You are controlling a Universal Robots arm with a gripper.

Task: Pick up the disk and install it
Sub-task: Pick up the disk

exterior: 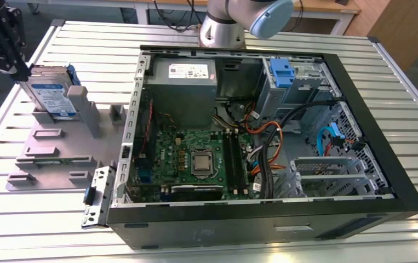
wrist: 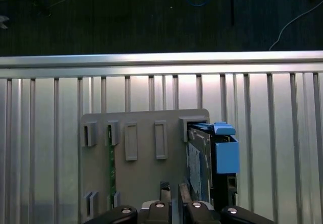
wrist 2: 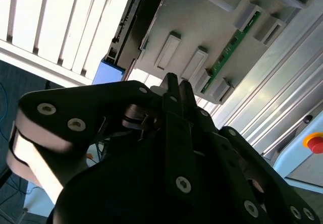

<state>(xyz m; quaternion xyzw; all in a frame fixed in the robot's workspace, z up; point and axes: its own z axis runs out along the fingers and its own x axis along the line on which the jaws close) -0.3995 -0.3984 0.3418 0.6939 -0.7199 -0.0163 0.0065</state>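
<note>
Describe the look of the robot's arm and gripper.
The arm is a silver-grey tube with a rounded joint housing capped in pale blue. The gripper is matt black, built of angular linked plates studded with silver screw heads. In the second wrist view a white band wraps the part behind it.

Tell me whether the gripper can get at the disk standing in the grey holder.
Probably yes. The disk stands upright in the grey holder, its top edge bare, and the gripper hangs right beside it with nothing between them.
</note>
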